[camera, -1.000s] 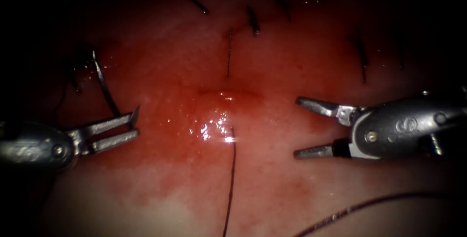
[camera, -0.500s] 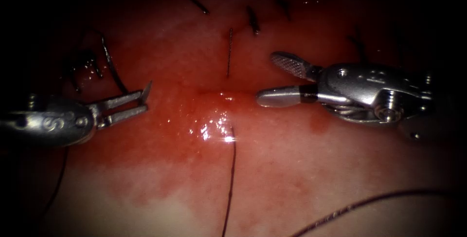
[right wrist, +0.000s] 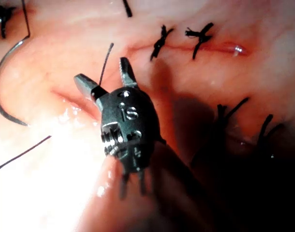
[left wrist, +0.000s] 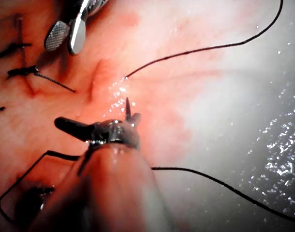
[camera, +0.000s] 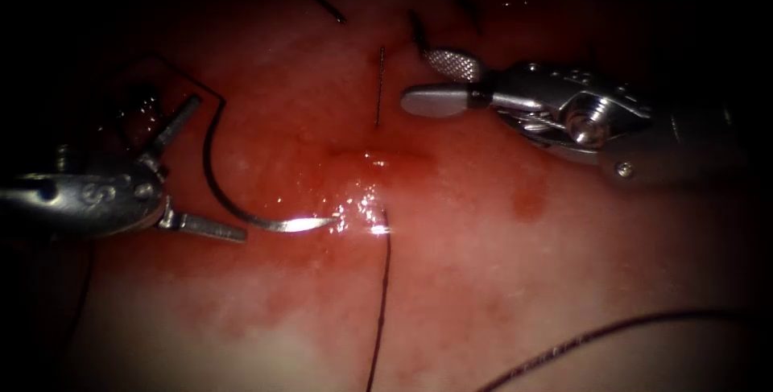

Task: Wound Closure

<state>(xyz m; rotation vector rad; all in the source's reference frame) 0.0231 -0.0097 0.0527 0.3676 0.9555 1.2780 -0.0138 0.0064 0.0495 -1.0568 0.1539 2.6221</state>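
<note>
Glistening tissue [camera: 451,279] underlies both tools. Left tool [camera: 205,171], shaft level, jaws spread, holds nothing; the needle [camera: 241,215] lies free left of the cut [camera: 374,157]. Right tool [camera: 419,80], jaws apart, empty.

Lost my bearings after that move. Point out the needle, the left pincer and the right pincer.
needle [camera: 233,213]: endoscope view, on the middle of its curve.
left pincer [camera: 216,168]: endoscope view, midway between its open tips.
right pincer [camera: 425,78]: endoscope view, midway between its open tips.
</note>
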